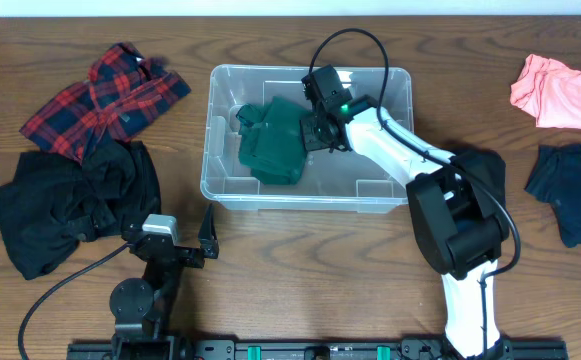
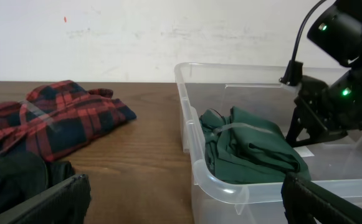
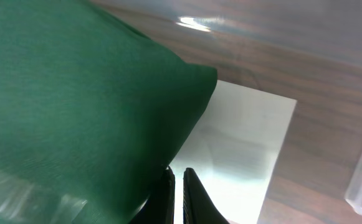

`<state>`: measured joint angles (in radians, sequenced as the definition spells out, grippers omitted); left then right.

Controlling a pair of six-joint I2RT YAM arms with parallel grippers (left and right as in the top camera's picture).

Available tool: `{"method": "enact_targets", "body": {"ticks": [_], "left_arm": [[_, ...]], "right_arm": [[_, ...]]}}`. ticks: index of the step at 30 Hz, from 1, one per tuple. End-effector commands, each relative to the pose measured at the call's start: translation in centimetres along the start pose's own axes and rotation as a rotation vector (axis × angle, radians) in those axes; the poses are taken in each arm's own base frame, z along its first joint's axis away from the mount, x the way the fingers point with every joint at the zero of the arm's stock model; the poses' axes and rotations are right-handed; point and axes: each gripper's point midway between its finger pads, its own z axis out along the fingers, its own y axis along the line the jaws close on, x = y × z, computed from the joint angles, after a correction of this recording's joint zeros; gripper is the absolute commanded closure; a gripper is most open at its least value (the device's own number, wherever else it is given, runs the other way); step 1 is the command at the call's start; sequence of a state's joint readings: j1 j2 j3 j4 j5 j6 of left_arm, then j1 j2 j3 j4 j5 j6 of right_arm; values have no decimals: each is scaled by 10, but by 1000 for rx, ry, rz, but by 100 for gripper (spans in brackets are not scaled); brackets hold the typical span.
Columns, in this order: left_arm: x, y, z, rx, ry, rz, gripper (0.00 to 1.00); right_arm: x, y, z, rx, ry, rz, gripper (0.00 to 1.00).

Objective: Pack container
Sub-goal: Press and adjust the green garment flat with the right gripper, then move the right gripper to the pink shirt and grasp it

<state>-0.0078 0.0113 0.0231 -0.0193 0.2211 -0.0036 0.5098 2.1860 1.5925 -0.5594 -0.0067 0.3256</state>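
The clear container (image 1: 208, 150) stands at mid-table; it also shows in the left wrist view (image 2: 230, 186). A dark green garment (image 1: 275, 145) lies bunched in its left half, also seen in the left wrist view (image 2: 249, 146) and the right wrist view (image 3: 75, 93). My right gripper (image 1: 315, 135) reaches down inside the container at the garment's right edge. Its fingers (image 3: 176, 177) are pressed almost together beside the cloth, over the white label (image 3: 243, 143), with nothing between them. My left gripper (image 1: 170, 240) is open and empty, raised in front of the container's left corner (image 2: 181, 205).
A red plaid shirt (image 1: 100, 95) and a black garment (image 1: 70, 200) lie left of the container. A pink cloth (image 1: 560, 92) and a dark navy cloth (image 1: 570, 190) lie at the far right. The right arm's cable arcs over the container.
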Motion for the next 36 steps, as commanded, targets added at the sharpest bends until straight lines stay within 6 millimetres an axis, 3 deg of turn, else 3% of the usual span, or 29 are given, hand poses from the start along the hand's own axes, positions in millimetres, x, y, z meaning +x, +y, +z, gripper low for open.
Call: {"method": "enact_targets", "body": {"ticks": [1,4,12,18,19,21,24,26,31,34,36], "left_arm": [[17,0,1,5,52,-10,2],[17,0,1,5,52,-10,2],[17,0,1,5,52,-10,2],[17,0,1,5,52,-10,2],[17,0,1,5,52,-10,2],[17,0,1,5,52,-10,2],[17,0,1,5,52,-10,2],[17,0,1,5,52,-10,2],[17,0,1,5,52,-10,2],[17,0,1,5,52,-10,2],[17,0,1,5,52,-10,2]], "right_arm": [[-4,-2,7,9,-7,14,95],[-8,4,8,-10,-25,8,95],[-20,44,5,-93,-107,-42,93],[-22,50,4,-101,-119,-50,93],[-23,47,2,-93,-120,-47,91],[-28,40,-4,-71,-131,-38,67],[-41,30,-27,-46,-167,-43,36],[-49,23,-48,-43,-188,-36,21],[-64,7,-117,-56,-246,2,3],[-73,-5,-170,-85,-309,30,1],[-80,-24,-204,-75,-364,64,1]]}}
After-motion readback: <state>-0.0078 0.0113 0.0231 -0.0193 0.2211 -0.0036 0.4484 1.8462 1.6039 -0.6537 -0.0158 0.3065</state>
